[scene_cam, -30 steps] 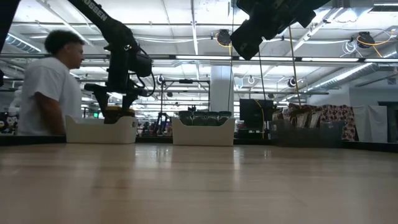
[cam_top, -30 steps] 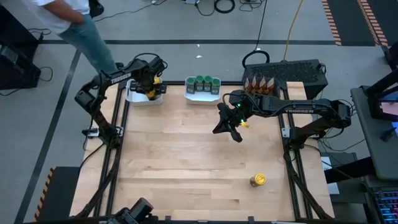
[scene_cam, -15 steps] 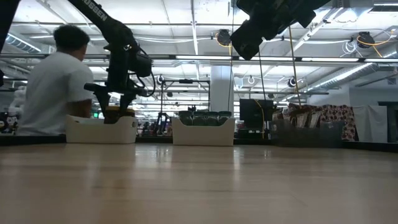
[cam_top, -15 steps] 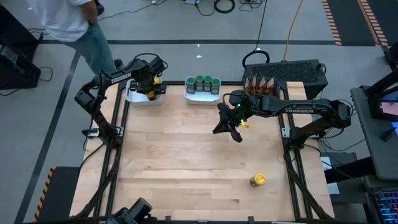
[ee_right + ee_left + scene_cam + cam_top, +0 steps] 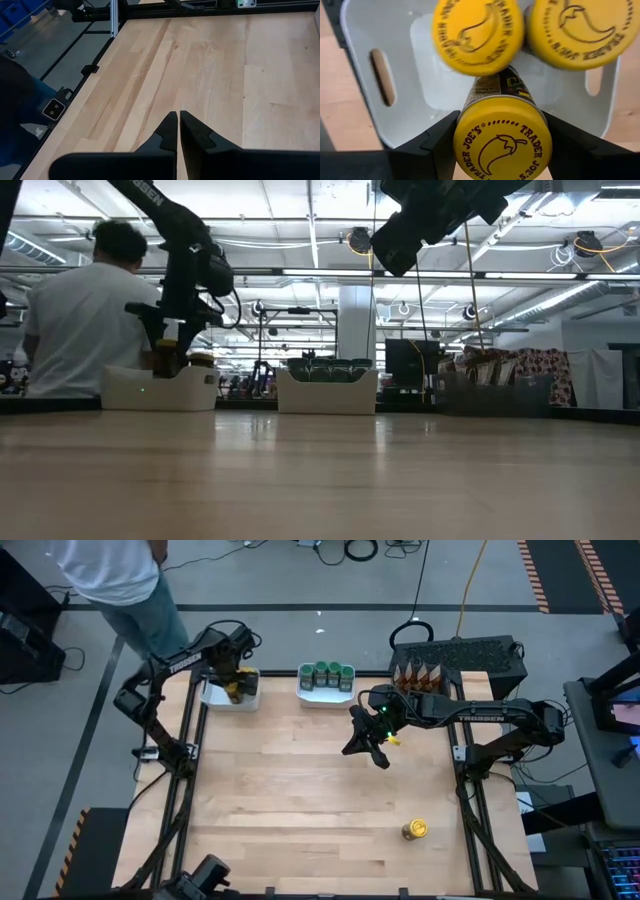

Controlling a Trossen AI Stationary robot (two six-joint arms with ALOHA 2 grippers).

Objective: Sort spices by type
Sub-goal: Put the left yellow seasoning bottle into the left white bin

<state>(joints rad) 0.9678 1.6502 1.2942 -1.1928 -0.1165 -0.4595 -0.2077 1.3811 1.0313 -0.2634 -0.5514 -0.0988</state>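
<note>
My left gripper [image 5: 232,686] points down over the white tray [image 5: 212,698] at the table's far left corner, shut on a yellow-lidded spice jar [image 5: 502,137]. Two more yellow-lidded jars [image 5: 477,35] [image 5: 575,30] stand on the tray floor under it. Green-lidded jars [image 5: 326,672] stand in a second white tray [image 5: 326,695] at the far middle. Brown pointed packets [image 5: 420,672] stand in a dark bin at the far right. A lone yellow-lidded jar [image 5: 415,830] stands on the table near right. My right gripper [image 5: 177,125] hangs shut and empty above the table's middle. My left gripper pinches the jar between its two fingers [image 5: 437,145], one on each side just below the lid rim [image 5: 462,125]. The fingers come from above, pointing down. The jar is nearly upright, lid up, slightly tilted, over the tray; whether its bottom is clear of the tray floor is hidden.
A person in a white shirt [image 5: 110,570] stands just beyond the table's far left corner, close to the left arm. The bare wooden tabletop [image 5: 300,800] stretches between the trays and the near edge.
My left gripper has moved a little toward the table's left edge and slightly up over the white tray, carrying the yellow-lidded jar with it. The person behind the table has stepped closer to the far left corner.
</note>
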